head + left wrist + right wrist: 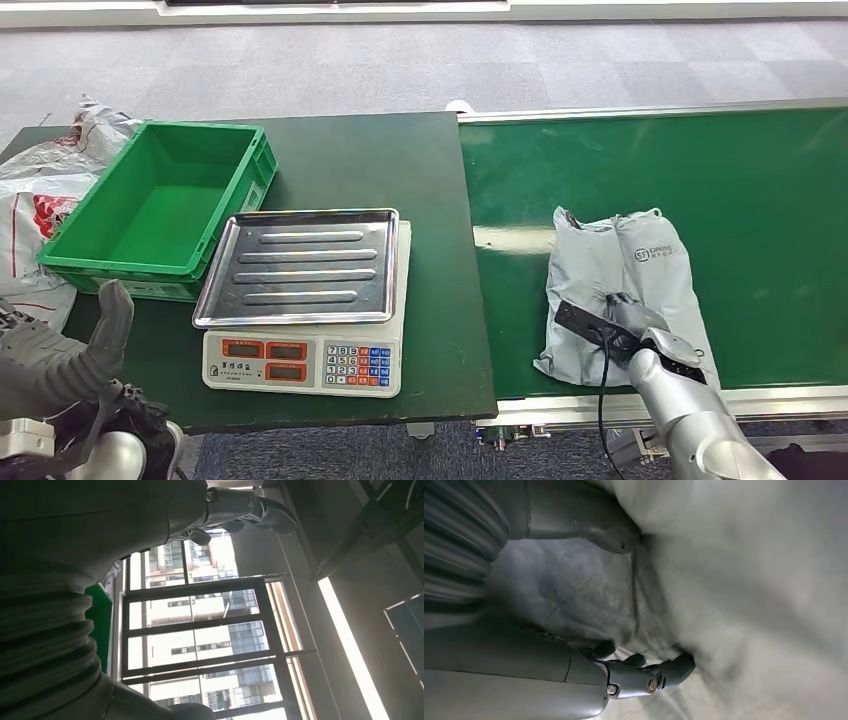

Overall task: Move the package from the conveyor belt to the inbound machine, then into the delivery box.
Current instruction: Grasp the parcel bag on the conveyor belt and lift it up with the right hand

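Two hands show in the head view: the right hand [612, 325] presses on the grey package [622, 285] on the conveyor belt [760, 200] at three o'clock; scale [305, 300] centre, green crate [160, 210] at ten; left hand [95, 350] idle; left wrist view: fingers [250, 512] loosely curled, holding nothing; right wrist view: fingers [659, 672] and thumb dig into the package [749, 580].

Silver arms, dark-fingered robot hand [634, 675]
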Robot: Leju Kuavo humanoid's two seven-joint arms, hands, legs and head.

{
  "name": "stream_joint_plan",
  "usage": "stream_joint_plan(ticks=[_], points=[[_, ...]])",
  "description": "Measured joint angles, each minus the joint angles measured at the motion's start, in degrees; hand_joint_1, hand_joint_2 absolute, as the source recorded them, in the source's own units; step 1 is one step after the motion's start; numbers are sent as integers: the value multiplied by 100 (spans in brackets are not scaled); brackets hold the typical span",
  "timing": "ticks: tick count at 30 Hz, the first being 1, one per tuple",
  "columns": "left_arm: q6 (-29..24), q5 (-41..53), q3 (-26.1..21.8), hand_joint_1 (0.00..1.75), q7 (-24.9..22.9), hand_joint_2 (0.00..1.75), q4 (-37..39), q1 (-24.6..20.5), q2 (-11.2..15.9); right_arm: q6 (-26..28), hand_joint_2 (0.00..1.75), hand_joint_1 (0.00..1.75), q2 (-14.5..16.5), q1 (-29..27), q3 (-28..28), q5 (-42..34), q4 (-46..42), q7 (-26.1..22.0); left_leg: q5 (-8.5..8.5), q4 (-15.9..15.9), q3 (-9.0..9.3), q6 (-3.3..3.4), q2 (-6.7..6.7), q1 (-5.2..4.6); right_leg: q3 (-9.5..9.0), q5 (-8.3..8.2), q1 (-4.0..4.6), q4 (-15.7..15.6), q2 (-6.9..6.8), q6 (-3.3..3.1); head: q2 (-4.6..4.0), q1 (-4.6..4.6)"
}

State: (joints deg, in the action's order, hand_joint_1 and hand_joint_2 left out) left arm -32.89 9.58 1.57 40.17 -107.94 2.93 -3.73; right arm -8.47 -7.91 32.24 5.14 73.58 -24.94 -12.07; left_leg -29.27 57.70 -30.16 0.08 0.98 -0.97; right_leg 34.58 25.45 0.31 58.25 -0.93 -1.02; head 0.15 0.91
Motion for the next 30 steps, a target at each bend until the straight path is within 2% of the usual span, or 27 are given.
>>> stream_joint_plan(ticks=[3, 8, 14, 16, 20, 23, 26, 30], points=[[-17, -12, 3, 0, 0, 175, 45, -9, -3, -171, 175, 175, -107, -106, -166, -155, 12, -539, -4, 0, 6, 3, 2, 0, -8, 1, 0, 0, 4, 1, 0, 0], [-57, -58, 3, 0, 0, 175, 9, 72, -1, -166, 175, 175, -204, -192, -400, -484, -93, -966, -7, 0, 15, 6, 4, 0, -18, 3, -1, -1, 5, 3, 0, 0], [-138, -73, 3, 0, 0, 175, -43, 99, 10, -133, 175, 175, -215, -215, -655, -812, -249, -1102, -6, 0, 20, 6, 3, 0, -25, 3, -1, -1, 4, 3, 0, 0], [-160, -73, 3, 0, 0, 175, -51, 104, 14, 25, 175, 175, -202, -237, -722, -906, -299, -1103, -5, 0, 18, 6, 2, 1, -26, 2, -1, -1, 2, 2, 0, 0], [-256, -73, 3, 0, 0, 175, -132, 150, 22, 693, 175, 175, -114, -297, -783, -1069, -454, -1051, -5, 0, 13, 6, 4, 1, -22, 3, -1, -1, 3, 2, 0, 1], [-264, -74, 3, 0, 0, 175, -180, 190, 28, 847, 175, 175, -67, -304, -820, -1153, -528, -1030, -5, 0, 12, 6, 2, 1, -20, 3, 0, -1, 1, 2, 0, -1], [-349, -66, 3, 0, 0, 175, -265, 269, 30, 1543, 175, 175, -9, -344, -839, -1247, -706, -935, -5, 0, 4, 6, 3, 1, -17, 3, -2, 0, 1, 2, 0, -1], [-534, -103, 4, 0, 1, 175, -403, 393, 30, 3176, 175, 175, 111, -407, -732, -1399, -1410, -328, -5, 0, 2, 6, 3, 0, -9, 3, -2, 0, 3, 2, 0, 0]])
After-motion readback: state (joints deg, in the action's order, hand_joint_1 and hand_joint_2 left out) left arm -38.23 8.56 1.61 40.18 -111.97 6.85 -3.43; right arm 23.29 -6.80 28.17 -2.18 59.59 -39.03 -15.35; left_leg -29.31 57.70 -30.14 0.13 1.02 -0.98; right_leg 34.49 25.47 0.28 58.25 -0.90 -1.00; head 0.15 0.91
